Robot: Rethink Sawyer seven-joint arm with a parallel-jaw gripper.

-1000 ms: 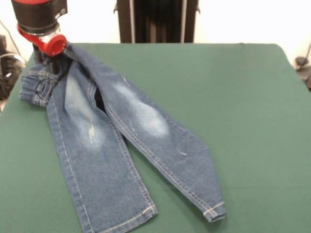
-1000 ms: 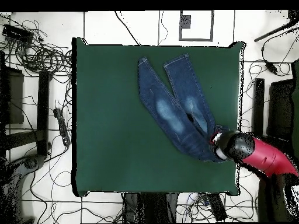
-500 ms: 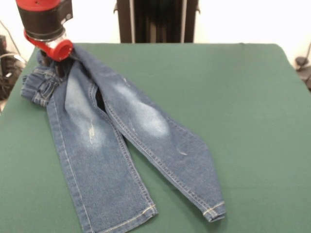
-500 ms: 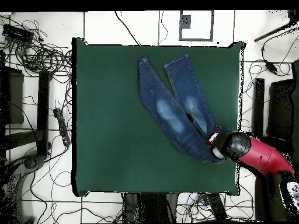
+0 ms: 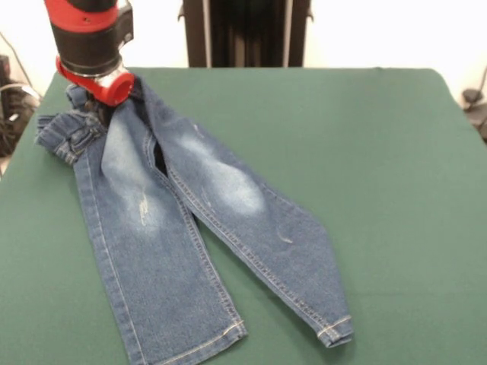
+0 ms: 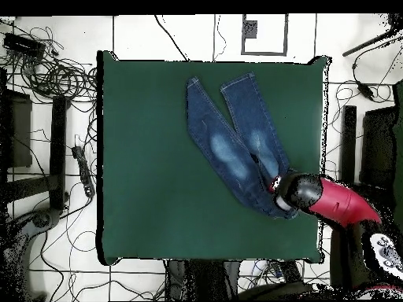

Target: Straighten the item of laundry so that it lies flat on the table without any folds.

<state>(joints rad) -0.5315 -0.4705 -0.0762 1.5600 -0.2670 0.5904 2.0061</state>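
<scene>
front view: jeans (image 5: 179,220) spread across left half of green table (image 5: 365,167), waistband bunched at upper left of frame, both legs running down toward bottom centre, hems at bottom edge and lower centre. legs overlapping near the crotch, then splitting into a narrow v; pale faded patches on both thighs, tan stitching along seams. waistband end rumpled and folded, not flat. gripper (image 5: 97,106) at upper left of frame, right on the waistband, red collar and black-red wrist above it; fingertips buried in the denim, so cannot tell whether spread or pinching cloth. overhead view: jeans (image 6: 236,145) in upper right part of table (image 6: 157,197), hems near top edge of the felt, waistband toward the right edge at mid height; gripper (image 6: 277,195) over the waistband there, red arm (image 6: 342,206) coming in from lower right of frame. no readable brand, label or writing on denim, arm or table in either view. cables on the floor (image 6: 47,79) around the table at left of frame.
</scene>
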